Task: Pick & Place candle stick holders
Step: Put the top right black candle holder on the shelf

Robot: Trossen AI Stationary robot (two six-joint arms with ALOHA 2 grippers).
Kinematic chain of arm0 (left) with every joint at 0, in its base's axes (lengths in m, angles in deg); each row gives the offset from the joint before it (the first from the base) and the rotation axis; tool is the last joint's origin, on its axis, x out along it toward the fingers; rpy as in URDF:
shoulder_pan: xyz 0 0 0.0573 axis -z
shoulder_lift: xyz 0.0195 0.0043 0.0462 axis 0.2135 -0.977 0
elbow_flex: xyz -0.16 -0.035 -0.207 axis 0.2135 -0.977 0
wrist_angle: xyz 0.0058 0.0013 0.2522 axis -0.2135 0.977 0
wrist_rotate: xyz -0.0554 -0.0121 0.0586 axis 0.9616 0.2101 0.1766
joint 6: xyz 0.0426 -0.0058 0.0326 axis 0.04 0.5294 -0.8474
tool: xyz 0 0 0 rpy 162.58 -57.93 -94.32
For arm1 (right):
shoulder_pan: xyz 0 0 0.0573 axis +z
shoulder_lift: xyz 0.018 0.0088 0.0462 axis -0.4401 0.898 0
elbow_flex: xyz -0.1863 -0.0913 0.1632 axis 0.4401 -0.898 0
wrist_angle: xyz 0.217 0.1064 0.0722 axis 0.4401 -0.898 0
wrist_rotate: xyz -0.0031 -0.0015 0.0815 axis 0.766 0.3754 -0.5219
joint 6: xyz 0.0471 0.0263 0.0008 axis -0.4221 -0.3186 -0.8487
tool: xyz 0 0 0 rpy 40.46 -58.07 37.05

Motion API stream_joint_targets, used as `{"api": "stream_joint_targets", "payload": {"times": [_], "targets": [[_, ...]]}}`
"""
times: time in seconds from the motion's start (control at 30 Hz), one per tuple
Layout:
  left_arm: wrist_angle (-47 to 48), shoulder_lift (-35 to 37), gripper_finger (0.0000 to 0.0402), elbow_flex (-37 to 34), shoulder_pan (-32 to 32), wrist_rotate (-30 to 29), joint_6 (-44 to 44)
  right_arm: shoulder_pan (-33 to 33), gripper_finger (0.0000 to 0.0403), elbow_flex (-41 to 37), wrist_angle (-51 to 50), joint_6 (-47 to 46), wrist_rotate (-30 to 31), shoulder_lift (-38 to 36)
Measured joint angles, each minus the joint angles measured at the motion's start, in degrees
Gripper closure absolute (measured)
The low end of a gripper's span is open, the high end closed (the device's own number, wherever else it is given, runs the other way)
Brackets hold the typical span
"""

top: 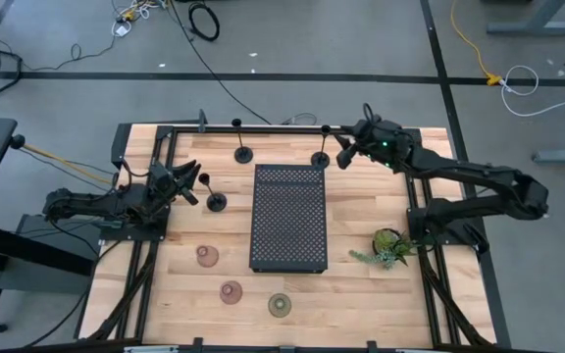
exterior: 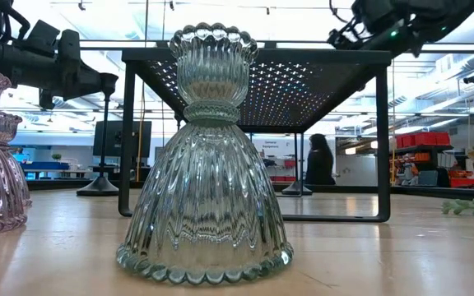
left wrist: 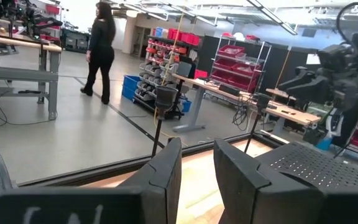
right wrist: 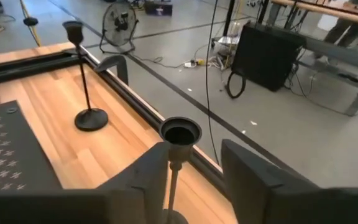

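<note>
While no writing reads, right claw (right wrist: 194,171) stands released just short of a black holder (right wrist: 179,133).

A candle stick holder (right wrist: 178,155) stands just ahead of the right gripper's (right wrist: 194,177) fingers, another (right wrist: 87,81) beyond it along the table's (right wrist: 104,152) edge, the tray (right wrist: 8,162) just beside.

black stem holders (top: 244,154): 3 | glass cups (top: 207,256): 3 | tray (top: 289,218): 1 | plant sprig (top: 388,248): 1
</note>
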Motion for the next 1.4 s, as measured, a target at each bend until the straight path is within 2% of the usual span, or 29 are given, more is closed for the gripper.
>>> {"api": "stream_joint_targets", "payload": {"times": [0.27,0.43,0.6,0.87,1.03,1.17,1.27,1.4], "targets": [[0.00,0.00,0.0303,0.00,0.00,0.00,-0.06,0.04,0.0143,0.49,2.98,-2.33,-0.26,3.82],[0.00,0.00,0.0303,0.00,0.00,0.02,-0.09,0.83,0.0106,0.49,4.25,-3.03,-0.29,6.04],[0.00,0.00,0.0303,0.00,0.00,0.02,-0.13,1.35,0.0092,0.49,8.69,-2.50,-0.29,9.79],[0.02,0.00,0.0303,-0.01,0.00,0.02,-0.19,1.27,0.0099,0.51,14.22,-1.51,0.44,14.55],[0.07,0.00,0.0303,0.00,0.00,0.02,-0.19,1.25,0.0114,0.51,14.93,-1.46,4.66,16.18],[0.13,0.00,0.0303,0.00,0.00,0.02,-0.17,1.08,0.0151,0.51,15.86,-1.61,5.74,16.44],[0.16,0.00,0.0303,0.00,0.02,0.02,-0.17,1.09,0.0209,0.51,16.52,-1.81,5.68,16.44],[0.21,0.00,0.0303,0.00,0.00,0.02,-0.17,1.09,0.0316,0.51,16.90,-1.99,5.61,16.44]]}}
